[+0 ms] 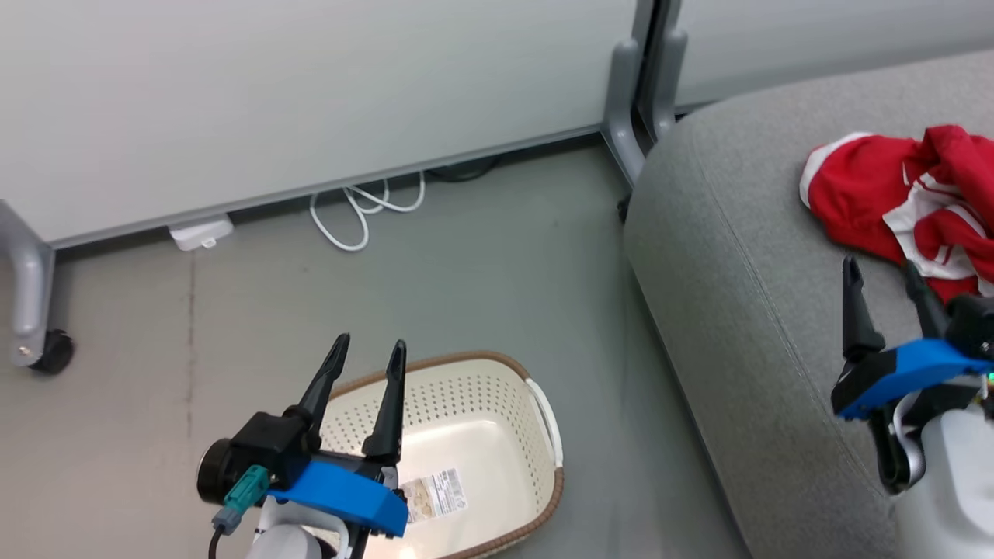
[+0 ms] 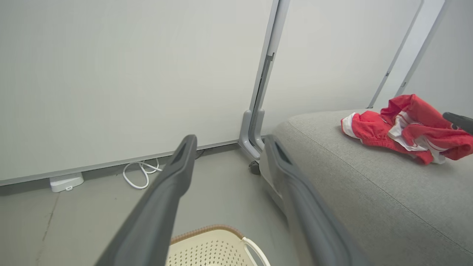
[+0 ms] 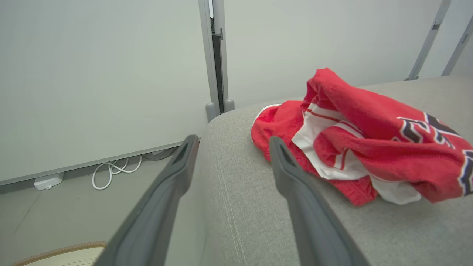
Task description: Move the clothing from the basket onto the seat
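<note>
1. The fingers [image 1: 386, 404] of your left gripper [image 1: 370, 348] stand wide apart and hold nothing. They hang above the basket [image 1: 481, 392], which stands on the floor [image 1: 233, 326] beside the seat [image 1: 738, 272].
2. The fingers [image 1: 854, 310] of your right gripper [image 1: 881, 270] are also spread wide, with nothing between them. They are over the seat, with the tips just beside the clothing [image 1: 862, 194]. I cannot tell if one tip touches the cloth.
3. The clothing lies in a crumpled heap on the seat, near its rounded corner and well apart from the basket.
4. In the head view you see the heap cut off by the right edge. The right wrist view shows more of it, but it is cut there too. Where one garment ends and the other begins, I cannot tell.
5. The near part of the basket is cut off by the bottom edge, and your left gripper covers a part of its side.
6. The black numbers [image 3: 432, 129] with white edges on the clothing are folded and cut off, so you cannot read them.
7. The label sticker [image 1: 435, 495] inside the basket carries print too small to read.
</note>
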{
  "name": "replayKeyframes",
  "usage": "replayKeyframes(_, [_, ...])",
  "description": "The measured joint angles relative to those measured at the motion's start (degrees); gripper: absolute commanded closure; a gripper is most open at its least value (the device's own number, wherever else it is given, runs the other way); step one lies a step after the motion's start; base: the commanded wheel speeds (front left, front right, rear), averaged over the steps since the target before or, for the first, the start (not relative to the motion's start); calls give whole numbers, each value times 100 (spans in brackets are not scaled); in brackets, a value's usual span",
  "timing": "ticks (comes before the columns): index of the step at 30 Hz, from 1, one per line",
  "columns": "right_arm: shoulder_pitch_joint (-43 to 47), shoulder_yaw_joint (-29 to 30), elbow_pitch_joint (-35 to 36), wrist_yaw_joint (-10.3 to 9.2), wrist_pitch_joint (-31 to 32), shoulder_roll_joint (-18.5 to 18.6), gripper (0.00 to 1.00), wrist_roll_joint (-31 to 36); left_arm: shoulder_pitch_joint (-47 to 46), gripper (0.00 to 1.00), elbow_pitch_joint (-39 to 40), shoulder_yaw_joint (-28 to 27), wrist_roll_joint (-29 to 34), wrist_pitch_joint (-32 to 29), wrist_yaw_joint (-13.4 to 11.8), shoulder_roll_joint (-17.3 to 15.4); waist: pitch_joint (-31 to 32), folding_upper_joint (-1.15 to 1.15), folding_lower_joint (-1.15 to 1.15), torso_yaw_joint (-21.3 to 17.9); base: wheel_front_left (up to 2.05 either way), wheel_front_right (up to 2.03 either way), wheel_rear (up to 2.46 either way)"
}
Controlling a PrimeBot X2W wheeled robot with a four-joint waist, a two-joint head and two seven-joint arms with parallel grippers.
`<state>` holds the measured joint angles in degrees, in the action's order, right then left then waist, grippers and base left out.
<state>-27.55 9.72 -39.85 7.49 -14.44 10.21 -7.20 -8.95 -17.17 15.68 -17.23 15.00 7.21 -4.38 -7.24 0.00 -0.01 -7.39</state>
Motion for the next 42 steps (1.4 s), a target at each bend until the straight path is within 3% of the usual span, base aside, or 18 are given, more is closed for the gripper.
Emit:
replayKeyframes(20, [1983, -293, 2124, 0, 669, -701, 0, 381, 520, 0, -333, -983, 115, 5, 16, 18, 714, 0, 0, 792, 0, 0, 0])
replayKeyframes(42, [2372, -724, 2580, 0, 835, -726, 0, 73, 624, 0, -544, -1233, 153, 5, 16, 59, 843, 0, 1, 1109, 0, 0, 0])
